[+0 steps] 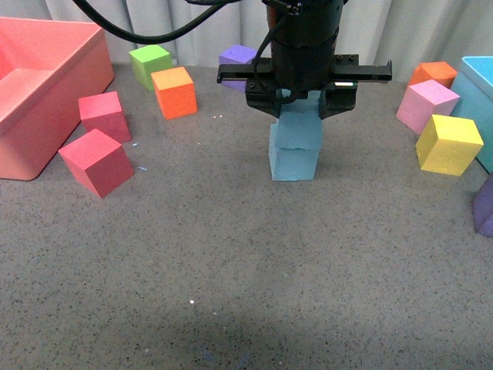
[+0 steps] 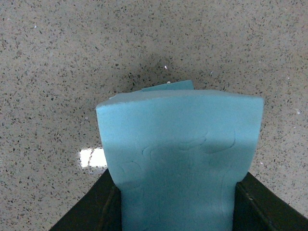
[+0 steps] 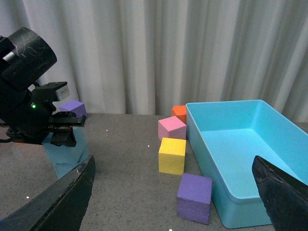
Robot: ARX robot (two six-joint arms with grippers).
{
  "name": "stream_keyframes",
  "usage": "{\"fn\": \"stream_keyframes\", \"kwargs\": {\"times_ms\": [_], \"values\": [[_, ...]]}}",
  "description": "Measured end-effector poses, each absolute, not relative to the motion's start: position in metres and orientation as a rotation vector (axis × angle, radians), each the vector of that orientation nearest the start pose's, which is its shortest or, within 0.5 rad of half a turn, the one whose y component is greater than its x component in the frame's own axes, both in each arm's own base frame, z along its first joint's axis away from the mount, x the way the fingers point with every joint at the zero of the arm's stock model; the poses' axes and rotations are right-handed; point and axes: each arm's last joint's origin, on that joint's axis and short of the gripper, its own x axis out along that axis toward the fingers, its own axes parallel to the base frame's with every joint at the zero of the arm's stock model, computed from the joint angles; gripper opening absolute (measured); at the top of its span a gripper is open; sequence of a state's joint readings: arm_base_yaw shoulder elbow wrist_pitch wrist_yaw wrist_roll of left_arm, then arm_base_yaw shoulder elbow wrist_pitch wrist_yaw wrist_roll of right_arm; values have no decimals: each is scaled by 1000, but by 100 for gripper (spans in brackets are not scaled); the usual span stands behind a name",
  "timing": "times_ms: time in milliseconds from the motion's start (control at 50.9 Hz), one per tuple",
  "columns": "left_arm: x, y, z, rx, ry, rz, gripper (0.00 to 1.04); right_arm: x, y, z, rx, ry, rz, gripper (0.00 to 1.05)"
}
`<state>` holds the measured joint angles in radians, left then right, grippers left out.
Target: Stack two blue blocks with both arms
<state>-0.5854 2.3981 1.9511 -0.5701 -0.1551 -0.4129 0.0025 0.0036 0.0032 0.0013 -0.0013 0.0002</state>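
My left gripper (image 1: 302,104) is shut on a blue block (image 1: 302,123) and holds it on top of the second blue block (image 1: 294,163), which stands on the table near the middle back. In the left wrist view the held block (image 2: 180,159) fills the frame between my black fingers (image 2: 267,204), and a sliver of the lower block (image 2: 168,86) shows past it. The right wrist view shows the left gripper (image 3: 62,132) with the two blue blocks (image 3: 67,154) below it, at the left edge of the view. My right gripper (image 3: 173,192) is open and empty, off to the right, out of the front view.
A red bin (image 1: 46,85) stands at the far left with two red cubes (image 1: 98,160), an orange cube (image 1: 175,92), a green cube (image 1: 150,63) and a purple cube (image 1: 237,55) near it. On the right are a turquoise bin (image 3: 240,154), pink (image 1: 426,104), yellow (image 1: 449,143), orange (image 1: 434,73) and purple (image 3: 194,197) cubes.
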Motion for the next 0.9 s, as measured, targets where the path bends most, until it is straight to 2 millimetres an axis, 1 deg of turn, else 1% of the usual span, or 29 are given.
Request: {"fn": "stream_keyframes", "kwargs": {"times_ms": [294,393,471,491,550,569,628,707,825,864,903], "values": [[429,-281,144,5,1012,-186,42,98,0,164,0,-1,4,95],[430,-283,146,8,1004,-191,58,98,0,164,0,-1,4,95],[430,-283,147,10,997,-191,67,98,0,164,0,-1,3,95],[430,-284,147,8,994,-193,73,98,0,164,0,-1,4,95],[431,-284,148,9,986,-193,83,98,0,164,0,-1,3,95],[431,-284,147,10,982,-193,89,98,0,164,0,-1,3,95],[429,-283,148,9,975,-196,99,98,0,164,0,-1,3,95],[425,-278,152,6,969,-193,97,98,0,164,0,-1,4,95],[415,-269,170,-30,902,-198,98,98,0,164,0,-1,3,95],[414,-266,173,-3,795,-171,94,98,0,164,0,-1,3,95],[410,-257,177,38,622,-105,87,98,0,164,0,-1,4,95]]}}
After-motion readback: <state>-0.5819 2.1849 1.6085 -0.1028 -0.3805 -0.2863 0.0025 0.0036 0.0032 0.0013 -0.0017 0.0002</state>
